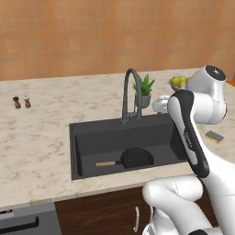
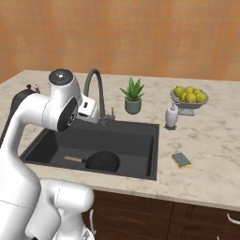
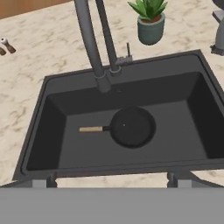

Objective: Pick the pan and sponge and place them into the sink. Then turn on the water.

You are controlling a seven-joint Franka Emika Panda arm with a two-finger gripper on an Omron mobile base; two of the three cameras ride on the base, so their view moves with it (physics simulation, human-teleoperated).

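The pan (image 3: 131, 127) already lies in the sink (image 3: 183, 144), handle toward the left wall, while the sponge (image 2: 181, 160) sits on the counter (image 2: 211, 154) just right of the basin. The gripper (image 3: 113, 179) hangs above the sink, fingers spread and holding nothing. I'd swing it right, come straight down and pinch the sponge across its short sides

Sink (image 1: 78, 151) right end hidden behind arm; claw (image 3: 113, 177) fingertips barely visible.
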